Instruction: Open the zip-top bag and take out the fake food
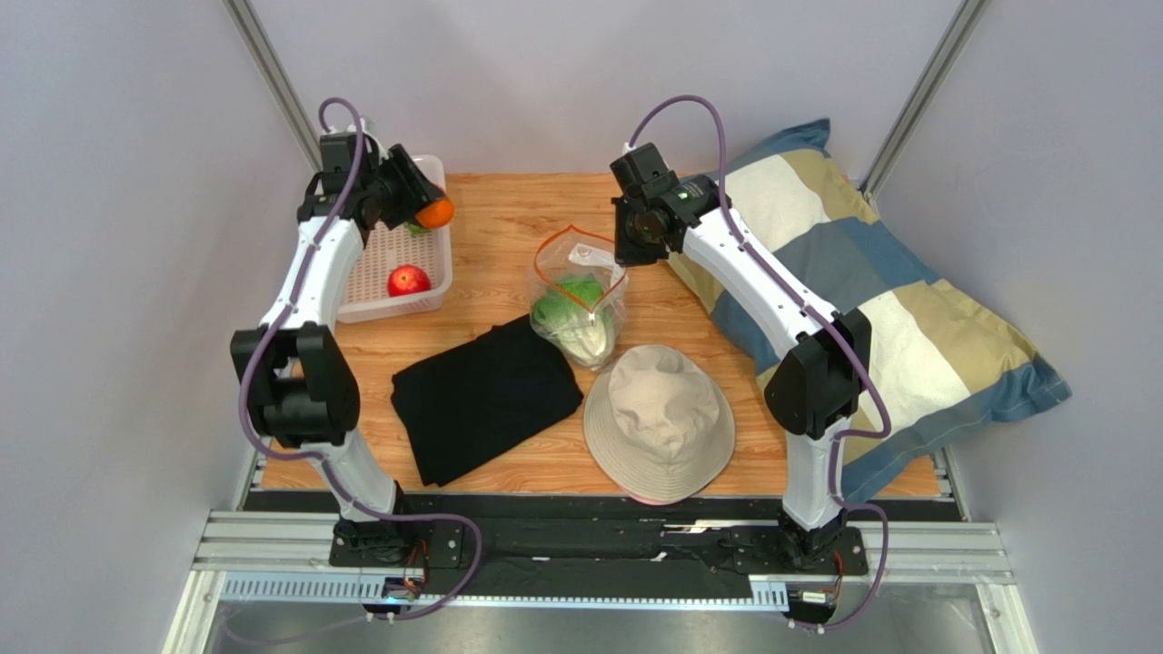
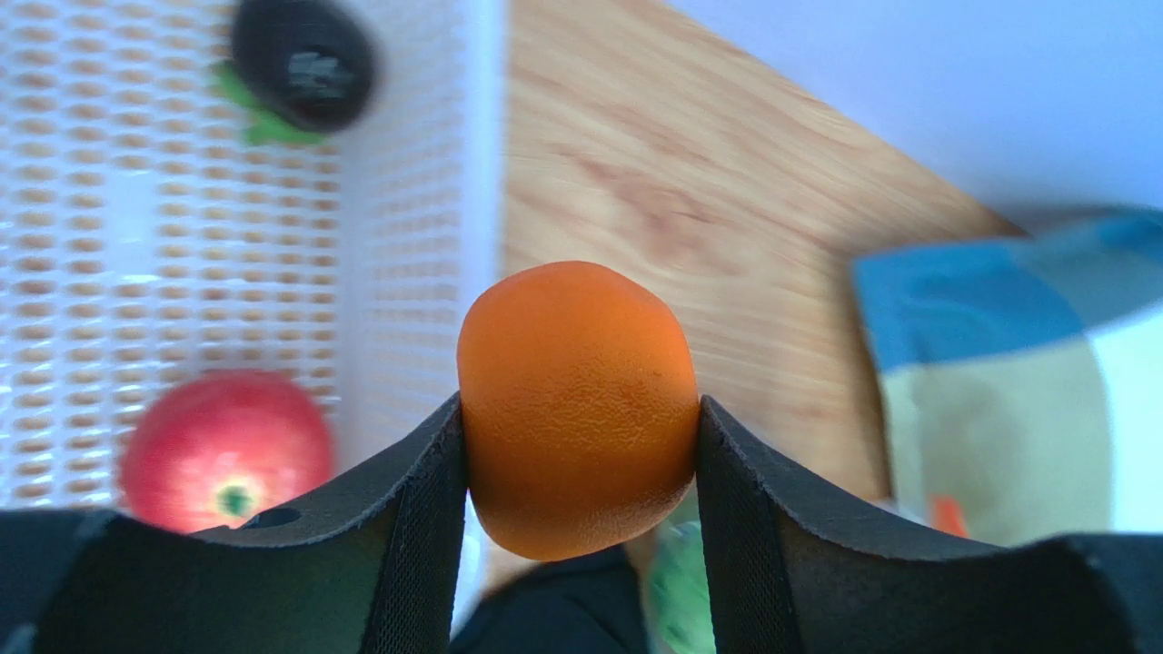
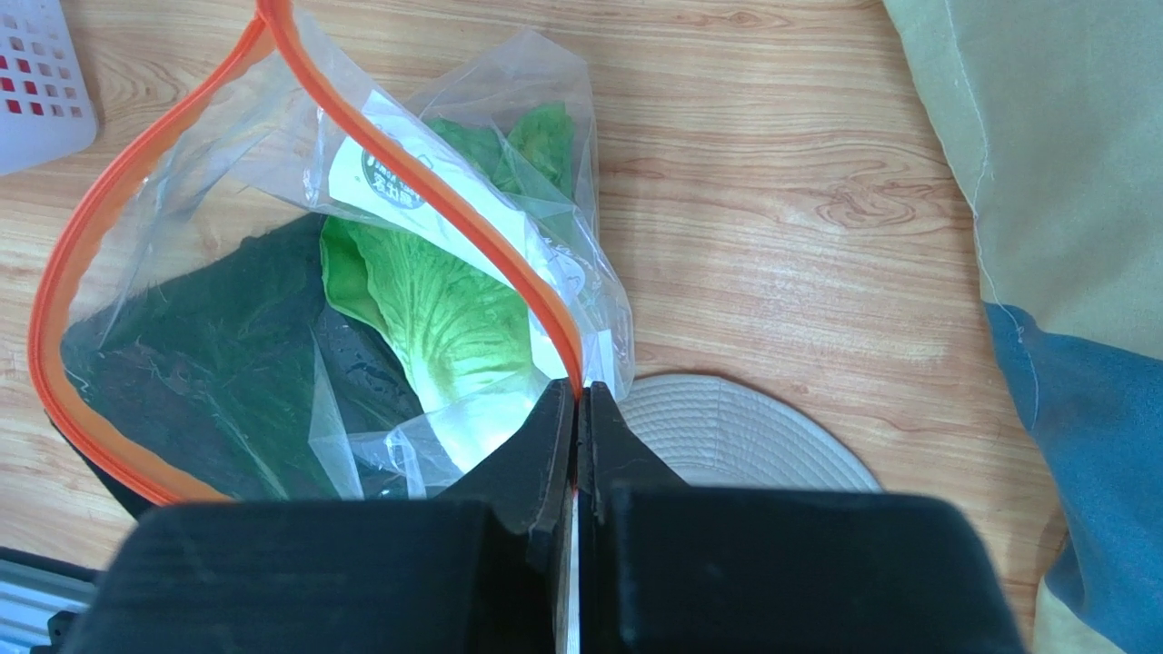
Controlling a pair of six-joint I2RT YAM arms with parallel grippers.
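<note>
The clear zip-top bag (image 1: 580, 293) stands open mid-table, its orange zip rim (image 3: 82, 245) gaping, with a green-white cabbage (image 3: 437, 307) inside. My right gripper (image 3: 576, 395) is shut on the bag's orange rim at its right corner and holds it up. My left gripper (image 2: 580, 436) is shut on an orange fruit (image 2: 578, 406) and hangs over the right rim of the white basket (image 1: 396, 293). A red apple (image 1: 407, 281) and a dark round fruit (image 2: 303, 61) lie in the basket.
A black cloth (image 1: 485, 395) lies in front of the bag, partly under it. A beige bucket hat (image 1: 659, 420) sits to its right. A striped pillow (image 1: 874, 314) fills the table's right side. Grey walls stand close on both sides.
</note>
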